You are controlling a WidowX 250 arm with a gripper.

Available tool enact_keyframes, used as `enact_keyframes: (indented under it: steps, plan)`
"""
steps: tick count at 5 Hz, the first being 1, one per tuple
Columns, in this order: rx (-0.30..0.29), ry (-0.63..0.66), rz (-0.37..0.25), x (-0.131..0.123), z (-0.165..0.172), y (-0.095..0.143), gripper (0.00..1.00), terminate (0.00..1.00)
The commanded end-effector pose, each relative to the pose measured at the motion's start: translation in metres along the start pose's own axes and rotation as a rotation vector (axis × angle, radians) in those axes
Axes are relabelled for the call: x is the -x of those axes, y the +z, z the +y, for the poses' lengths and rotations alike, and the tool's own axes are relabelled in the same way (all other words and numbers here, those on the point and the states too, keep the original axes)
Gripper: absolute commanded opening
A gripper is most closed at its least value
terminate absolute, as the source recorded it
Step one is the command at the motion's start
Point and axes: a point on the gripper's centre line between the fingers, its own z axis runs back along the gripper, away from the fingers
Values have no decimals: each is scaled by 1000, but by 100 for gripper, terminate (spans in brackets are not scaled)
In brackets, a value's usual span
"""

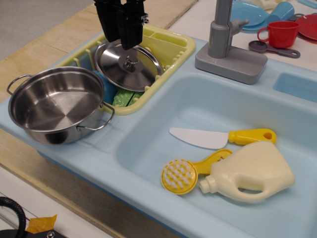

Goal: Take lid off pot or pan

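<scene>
The shiny steel pot [55,105] stands uncovered on the left ledge of the blue sink, with its wire loop handles at its sides. The round steel lid [128,67] lies tilted in the yellow dish rack [174,57], resting on the things in it, with its centre knob facing up and free. My black gripper [120,42] hangs just above the knob with its fingers [131,29] a little apart, holding nothing.
The sink basin [208,106] holds a white knife with a yellow handle [218,137], a yellow brush [184,173] and a cream jug [253,173]. A grey faucet [225,47] stands behind it. A red cup [280,33] and blue dishes [250,12] are at the back right.
</scene>
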Motion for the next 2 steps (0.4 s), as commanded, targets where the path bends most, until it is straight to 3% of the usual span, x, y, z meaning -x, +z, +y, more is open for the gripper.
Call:
enact_keyframes:
  steps: [1, 2]
  plan:
    - [8, -20, -15, 3, 4, 4, 100, 0]
    - [8, -20, -15, 3, 4, 4, 100, 100]
